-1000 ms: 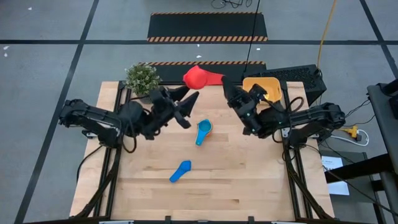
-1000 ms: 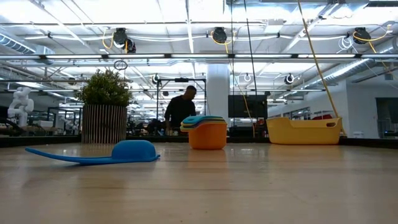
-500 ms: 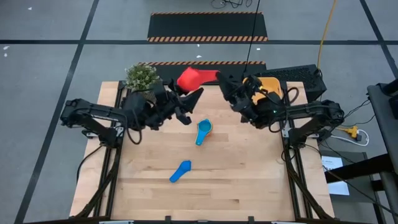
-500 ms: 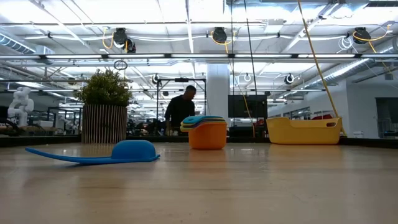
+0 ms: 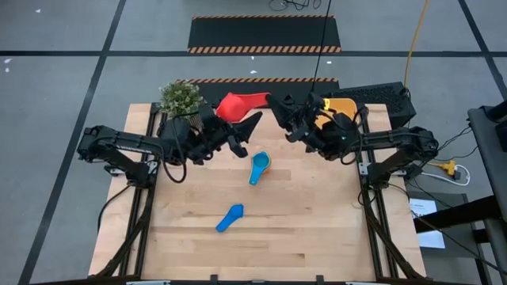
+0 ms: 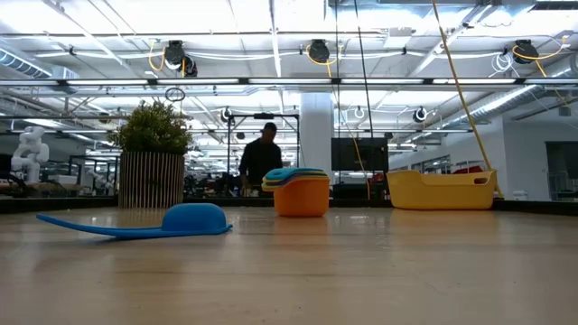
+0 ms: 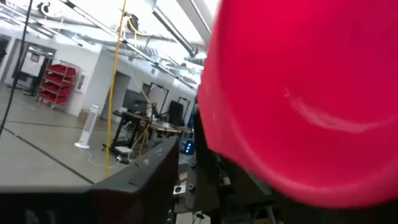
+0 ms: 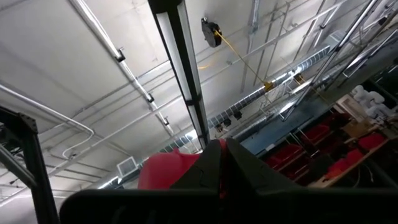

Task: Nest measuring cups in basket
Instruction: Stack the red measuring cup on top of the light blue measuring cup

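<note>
The red measuring cup [image 5: 234, 106] hangs in the air over the table's far edge, its handle toward my right gripper [image 5: 276, 103], which is shut on it. My left gripper [image 5: 245, 133] stands just near of the cup with its fingers spread, and the red bowl [image 7: 298, 99] fills its wrist view. A stack of nested cups in an orange one [image 5: 259, 166] stands mid-table on its base. A blue cup [image 5: 230, 218] lies bowl-down nearer the front. The yellow basket [image 5: 342, 107] sits at the far right, partly under my right arm. My right gripper pinches the red cup's handle at its free end [image 5: 264, 99] between both fingers, coming from the table's right and slanting upward. The bowl [image 8: 163, 169] sticks out past the fingertips, clear of the table. Whether my left gripper touches the bowl I cannot tell.
A potted plant [image 5: 181, 98] stands at the far left corner, close to my left arm. The near half of the wooden table [image 5: 301, 237] holds only the blue cup. A person [image 6: 262, 158] stands in the room beyond the table.
My right gripper has carried the red cup toward the table's left along the far edge and has turned, so the bowl now lies closer to the plant. My left gripper has shifted a little toward the far edge, under the cup.
</note>
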### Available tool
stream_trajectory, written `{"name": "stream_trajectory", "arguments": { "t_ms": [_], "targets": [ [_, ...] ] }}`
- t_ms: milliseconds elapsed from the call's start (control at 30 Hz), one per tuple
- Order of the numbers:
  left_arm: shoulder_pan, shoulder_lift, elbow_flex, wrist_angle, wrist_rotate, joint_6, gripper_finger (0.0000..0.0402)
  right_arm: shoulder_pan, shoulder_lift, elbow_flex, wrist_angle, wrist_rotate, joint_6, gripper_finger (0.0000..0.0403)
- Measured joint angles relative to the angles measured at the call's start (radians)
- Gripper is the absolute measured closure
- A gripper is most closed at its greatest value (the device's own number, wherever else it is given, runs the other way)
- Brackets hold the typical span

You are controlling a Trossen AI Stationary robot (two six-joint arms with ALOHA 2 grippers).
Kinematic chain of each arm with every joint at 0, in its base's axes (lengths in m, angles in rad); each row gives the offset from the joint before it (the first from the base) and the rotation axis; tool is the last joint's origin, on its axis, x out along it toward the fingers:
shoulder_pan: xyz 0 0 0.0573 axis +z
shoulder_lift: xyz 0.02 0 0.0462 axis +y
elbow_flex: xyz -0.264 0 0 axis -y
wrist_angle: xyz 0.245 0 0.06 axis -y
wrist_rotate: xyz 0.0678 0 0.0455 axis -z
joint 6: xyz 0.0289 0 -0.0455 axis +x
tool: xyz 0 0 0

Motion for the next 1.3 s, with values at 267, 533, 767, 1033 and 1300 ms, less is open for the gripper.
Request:
{"name": "stream_trajectory", "arguments": {
  "t_ms": [267,533,767,1033,1300],
  "targets": [
    [0.000,0.000,0.000,0.023,-0.047,0.017,0.0288,-0.011,0.000,0.000,-0.009,-0.001,0.004,0.0403],
    [0.002,0.000,0.000,0.068,-0.105,0.069,0.0257,-0.029,0.000,0.000,-0.038,-0.002,0.073,0.0403],
    [0.007,0.000,0.000,0.080,-0.105,0.106,0.0297,-0.031,0.000,0.000,-0.059,-0.002,0.098,0.0403],
    [0.006,0.000,0.000,0.076,-0.154,0.098,0.0388,-0.031,-0.002,0.000,-0.082,0.004,0.164,0.0396],
    [-0.029,-0.105,0.000,-0.167,-0.323,0.142,0.0395,-0.036,-0.127,-0.001,-0.380,0.004,0.274,0.0309]
  ]
}}
